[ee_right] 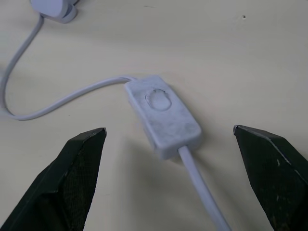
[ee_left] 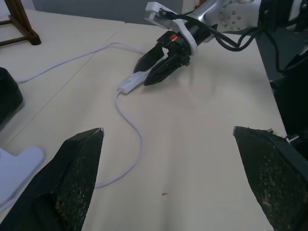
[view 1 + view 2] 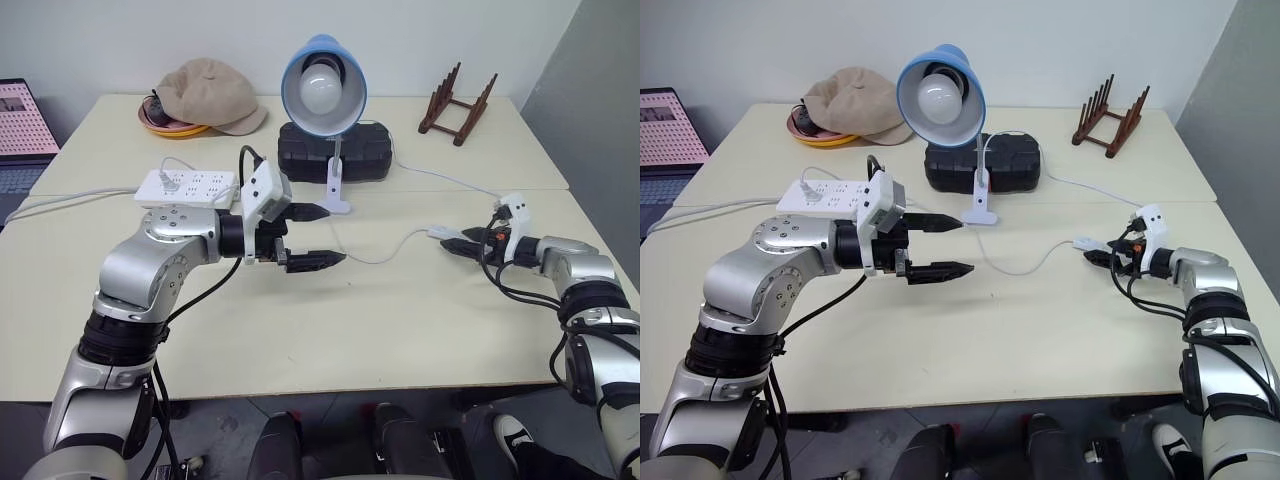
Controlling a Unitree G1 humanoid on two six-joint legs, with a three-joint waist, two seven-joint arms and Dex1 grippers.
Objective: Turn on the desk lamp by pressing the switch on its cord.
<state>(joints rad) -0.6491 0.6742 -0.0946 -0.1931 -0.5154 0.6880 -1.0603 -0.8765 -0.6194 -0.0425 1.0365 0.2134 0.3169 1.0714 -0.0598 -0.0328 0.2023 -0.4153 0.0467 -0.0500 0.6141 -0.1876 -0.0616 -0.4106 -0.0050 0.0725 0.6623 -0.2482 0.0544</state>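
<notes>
The desk lamp (image 3: pixel 322 88), with a light-blue shade and a round white bulb, stands on its white clip base (image 3: pixel 336 195) at mid-table. Its thin white cord (image 3: pixel 385 255) loops rightward across the tabletop to the small white switch (image 1: pixel 163 115), which lies flat with its oval button facing up. My right gripper (image 1: pixel 168 129) is open and low over the table, one finger on each side of the switch, touching nothing. My left gripper (image 3: pixel 335 235) is open and empty, held above the table in front of the lamp base and pointing right toward the switch (image 2: pixel 129 84).
A white power strip (image 3: pixel 187 187) with its thicker cable lies at the left. A black case (image 3: pixel 335 150) sits behind the lamp. A tan cap on a plate (image 3: pixel 208 95) is at the back left, a wooden rack (image 3: pixel 458 100) at the back right, and a laptop (image 3: pixel 20 130) at the far left.
</notes>
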